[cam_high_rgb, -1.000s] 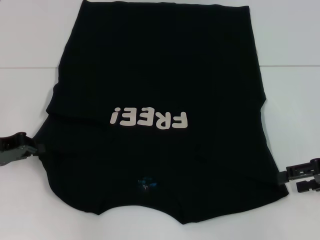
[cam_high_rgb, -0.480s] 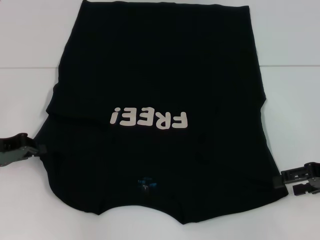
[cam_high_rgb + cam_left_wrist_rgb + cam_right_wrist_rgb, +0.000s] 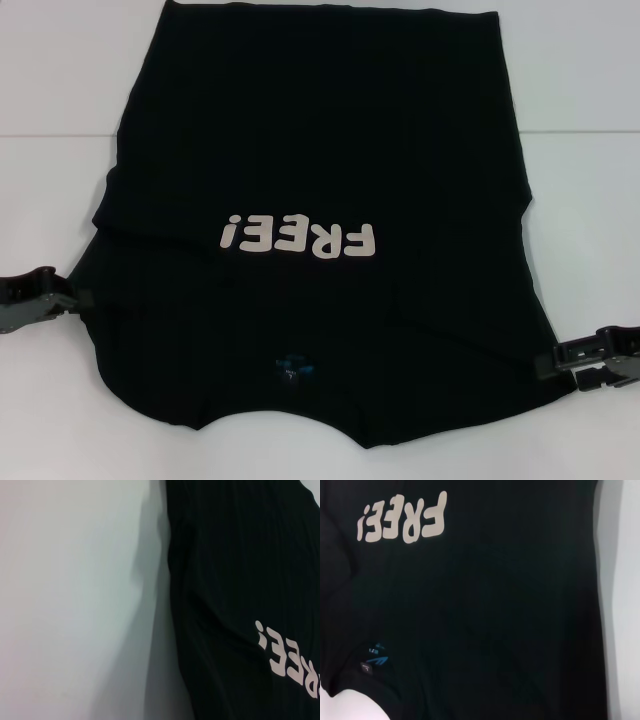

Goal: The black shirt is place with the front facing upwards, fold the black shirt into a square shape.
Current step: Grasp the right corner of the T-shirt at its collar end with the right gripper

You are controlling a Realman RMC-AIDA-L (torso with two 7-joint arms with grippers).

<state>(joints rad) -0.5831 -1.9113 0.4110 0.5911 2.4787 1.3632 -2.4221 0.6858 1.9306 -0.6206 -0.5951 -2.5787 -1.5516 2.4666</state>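
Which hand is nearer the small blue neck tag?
Left, narrowly. Left hand is at the black shirt's left edge, right hand at its right edge; tag between.

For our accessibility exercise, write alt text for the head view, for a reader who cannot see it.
A large black fabric T-shirt with a white "FREE!" print lies front-up on a white table, collar nearest the camera. The left pincer meets its left edge and the right pincer its right edge.

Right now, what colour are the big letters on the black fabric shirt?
White, on the black fabric shirt; the block letters show best in the head view.
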